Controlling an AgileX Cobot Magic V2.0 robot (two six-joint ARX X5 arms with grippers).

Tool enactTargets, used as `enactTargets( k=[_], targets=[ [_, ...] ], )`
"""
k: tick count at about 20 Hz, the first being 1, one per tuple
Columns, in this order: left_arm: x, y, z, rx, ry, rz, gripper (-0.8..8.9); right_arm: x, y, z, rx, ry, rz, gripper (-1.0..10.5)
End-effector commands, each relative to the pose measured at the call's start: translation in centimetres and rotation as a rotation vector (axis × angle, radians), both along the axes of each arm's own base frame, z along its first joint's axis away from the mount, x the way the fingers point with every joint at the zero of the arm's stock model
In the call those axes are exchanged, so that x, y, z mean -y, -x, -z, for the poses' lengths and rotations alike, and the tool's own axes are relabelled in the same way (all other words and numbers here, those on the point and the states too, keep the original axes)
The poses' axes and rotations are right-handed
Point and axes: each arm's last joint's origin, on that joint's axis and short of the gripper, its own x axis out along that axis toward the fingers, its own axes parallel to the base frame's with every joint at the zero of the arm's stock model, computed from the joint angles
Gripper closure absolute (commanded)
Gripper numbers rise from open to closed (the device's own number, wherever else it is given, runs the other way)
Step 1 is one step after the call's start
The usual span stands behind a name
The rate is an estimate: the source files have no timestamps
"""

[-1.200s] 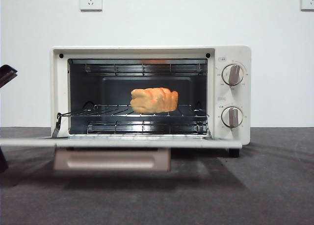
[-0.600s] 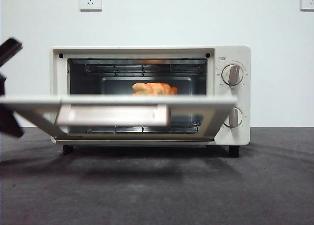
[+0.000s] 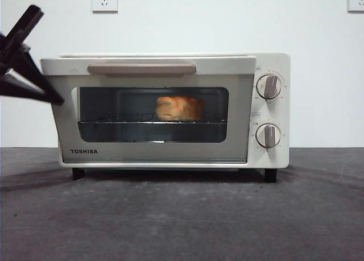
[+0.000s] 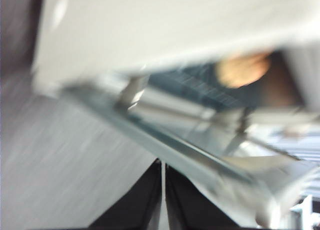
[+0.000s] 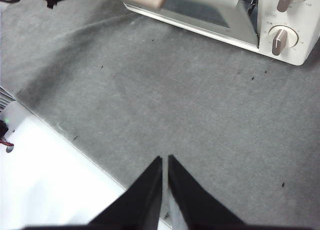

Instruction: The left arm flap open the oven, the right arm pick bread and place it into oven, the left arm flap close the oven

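1. The table [image 3: 182, 215], a dark grey felt-like surface, fills the foreground of the front view and most of the right wrist view
2. The oven [image 3: 170, 110], cream-white and marked TOSHIBA, stands on black feet in the middle of the table; in the front view its glass door is still partly open, the top edge tilted well forward of the body
3. The left arm [image 3: 25, 62] shows as dark angular bars at the oven's upper left corner, with a tip touching or just beside the door's edge
4. The beige handle [image 3: 142, 68] runs along the top of the door
5. The left gripper [image 4: 162, 190], much blurred in its wrist view, has its jaws pressed together, holding nothing, close under the door's edge
6. The right gripper [image 5: 165, 180] hangs over bare table well away from the oven, jaws nearly together, a thin gap between them, empty
7. Two round knobs [image 3: 269, 86] sit one above the other on the right panel
8. The bread [image 3: 180, 108], golden-orange, rests on the wire rack [image 3: 152, 123] inside, seen through the window, right of centre
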Motion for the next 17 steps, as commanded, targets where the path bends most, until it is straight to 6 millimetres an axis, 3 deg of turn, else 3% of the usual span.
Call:
enactTargets(
  k=[1,10,17],
  targets=[
    [0.1,-0.7,-1.2,0.038,0.064,-0.038,7.98,-0.1,0.0,-0.5,0.012,-0.020,-0.002,9.3],
    [0.2,-1.5,-3.0,0.206,0.126,-0.026,7.98,-0.1,0.0,-0.5,0.022,-0.012,-0.004,9.3],
    [0.2,1.1,-5.7,0.369,0.064,0.051,7.98,0.0,-0.1,-0.5,0.056,0.022,0.030,9.3]
  ],
)
